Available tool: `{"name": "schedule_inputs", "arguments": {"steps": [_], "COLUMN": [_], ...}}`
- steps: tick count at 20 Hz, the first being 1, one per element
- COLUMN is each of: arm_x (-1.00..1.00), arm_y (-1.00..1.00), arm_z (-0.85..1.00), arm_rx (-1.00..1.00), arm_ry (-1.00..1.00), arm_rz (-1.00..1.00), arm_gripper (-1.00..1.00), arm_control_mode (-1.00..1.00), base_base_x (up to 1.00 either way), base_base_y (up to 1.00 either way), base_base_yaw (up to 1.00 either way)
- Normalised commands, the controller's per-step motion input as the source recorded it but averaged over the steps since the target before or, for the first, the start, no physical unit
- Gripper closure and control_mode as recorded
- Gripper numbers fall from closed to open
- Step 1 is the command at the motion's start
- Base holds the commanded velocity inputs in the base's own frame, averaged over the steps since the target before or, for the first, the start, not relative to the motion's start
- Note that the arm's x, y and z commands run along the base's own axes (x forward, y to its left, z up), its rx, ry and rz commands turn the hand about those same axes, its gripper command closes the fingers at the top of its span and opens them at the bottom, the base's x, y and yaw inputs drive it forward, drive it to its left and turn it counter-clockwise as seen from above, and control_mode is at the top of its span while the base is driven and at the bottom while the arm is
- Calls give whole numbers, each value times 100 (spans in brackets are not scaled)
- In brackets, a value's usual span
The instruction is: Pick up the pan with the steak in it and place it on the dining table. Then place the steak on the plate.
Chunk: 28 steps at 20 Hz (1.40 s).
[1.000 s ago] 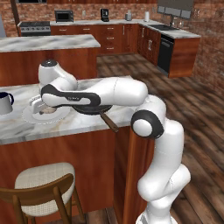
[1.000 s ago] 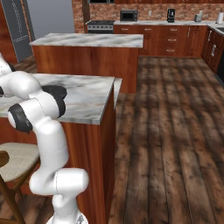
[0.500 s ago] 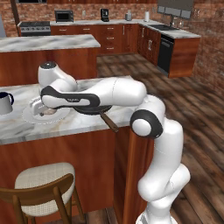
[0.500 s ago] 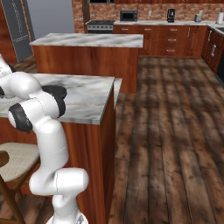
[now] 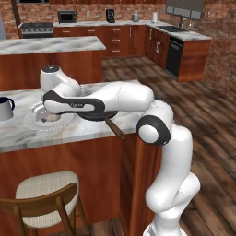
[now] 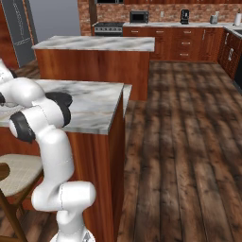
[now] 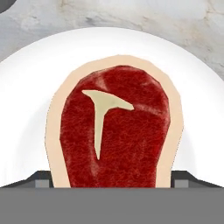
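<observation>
The steak (image 7: 113, 131), red with a pale fat rim, lies flat on the white plate (image 7: 192, 87). My gripper (image 7: 113, 177) hangs right over it, open, with one dark fingertip (image 7: 43, 177) at each side of the meat. From the left base view, the hand (image 5: 48, 113) points down onto the plate (image 5: 32, 120) on the dining table (image 5: 69, 131). The black pan (image 5: 94, 115) rests on the table just right of the plate, under my forearm, with its brown handle (image 5: 115, 129) sticking past the table's front edge. In the right base view the pan (image 6: 59, 98) can't be made out.
A white mug (image 5: 5, 108) stands on the table left of the plate. A cushioned wooden stool (image 5: 46, 193) sits below the table's front edge. The marble island (image 6: 94, 43) lies beyond, with wood floor to the right.
</observation>
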Motion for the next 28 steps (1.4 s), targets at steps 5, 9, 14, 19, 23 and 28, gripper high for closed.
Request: {"name": "schedule_inputs", "arguments": {"steps": [5,9,14,19,23,28], "arm_x": [4,5,-31,-74,-83,-98], "arm_y": [0,0,-12,-35,-33,-45], "arm_z": [14,24,38,24,31,26], "arm_rx": [0,0,4,6,8,10], "arm_ry": [0,1,0,0,0,-2], "arm_rz": [-2,-3,-7,-6,-6,-6], "arm_gripper": [-100,-100,-100,-100,-100,-100], "arm_control_mode": [-100,-100,-100,-100,-100,-100], "base_base_x": [0,0,0,0,0,0], "base_base_y": [0,0,0,0,0,0], "base_base_yaw": [0,0,0,0,0,0]}}
